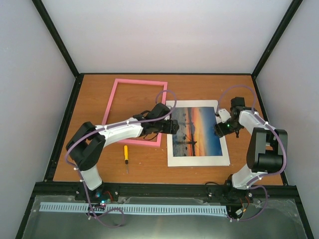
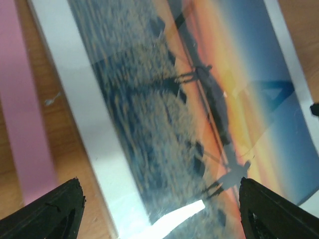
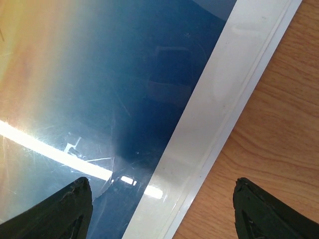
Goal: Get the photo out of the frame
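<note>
Top external, screwdriver [image 1: 126, 153] near frame [image 1: 115, 94], mat [image 1: 199, 160] around photo [image 1: 196, 130]

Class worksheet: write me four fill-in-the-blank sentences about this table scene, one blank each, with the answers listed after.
1. The empty frame lying left of the photo is coloured ____.
2. The screwdriver near the frame has a ____ handle.
3. The border around the photo is ____.
4. The left gripper and right gripper both hold their jaws ____.

Missing words: pink; yellow; white; open.
</note>
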{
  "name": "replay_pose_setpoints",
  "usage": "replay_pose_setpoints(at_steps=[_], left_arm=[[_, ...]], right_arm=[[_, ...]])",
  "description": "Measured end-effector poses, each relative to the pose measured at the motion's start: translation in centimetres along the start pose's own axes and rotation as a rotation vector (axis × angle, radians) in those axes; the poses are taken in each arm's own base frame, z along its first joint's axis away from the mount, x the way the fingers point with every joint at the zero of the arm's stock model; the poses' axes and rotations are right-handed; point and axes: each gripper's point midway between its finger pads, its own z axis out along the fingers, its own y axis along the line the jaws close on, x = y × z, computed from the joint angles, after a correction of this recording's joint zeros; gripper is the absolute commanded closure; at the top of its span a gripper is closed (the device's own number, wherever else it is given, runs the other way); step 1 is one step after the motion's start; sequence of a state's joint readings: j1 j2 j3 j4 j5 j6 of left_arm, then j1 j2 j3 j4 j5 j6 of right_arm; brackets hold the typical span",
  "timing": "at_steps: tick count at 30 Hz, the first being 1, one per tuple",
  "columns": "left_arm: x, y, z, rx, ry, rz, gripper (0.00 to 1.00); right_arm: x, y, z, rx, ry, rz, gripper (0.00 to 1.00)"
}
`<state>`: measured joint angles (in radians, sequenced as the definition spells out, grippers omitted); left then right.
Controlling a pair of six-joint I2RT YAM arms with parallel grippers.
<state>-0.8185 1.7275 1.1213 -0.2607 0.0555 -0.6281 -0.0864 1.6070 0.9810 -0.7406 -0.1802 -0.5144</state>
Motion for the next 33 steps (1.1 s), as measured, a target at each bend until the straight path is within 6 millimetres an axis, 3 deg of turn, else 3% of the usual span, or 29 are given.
replay_pose_setpoints(at_steps=[7, 12, 20, 33], left_arm=[[-1.9, -0.7, 3.4, -0.027, 0.002, -0.089, 0.17], [-0.9, 1.2, 5.6, -0.108, 0.025, -0.138, 0.17], [-0.9, 3.5, 5.7, -0.22, -0.007, -0.183, 0.16], [-0.6, 4.1, 7.2, -0.244, 0.014, -0.194, 0.22]], right_arm=[[0.1, -0.5, -0.1, -0.004, -0.012, 0.027, 0.25], [0.0, -0.5, -0.1, -0.007, -0.015, 0.029, 0.25], [0.1, -0.8, 0.0, -0.003, -0.025, 0.032, 0.25], [0.0, -0.7, 0.0, -0.013, -0.034, 0.036, 0.25]])
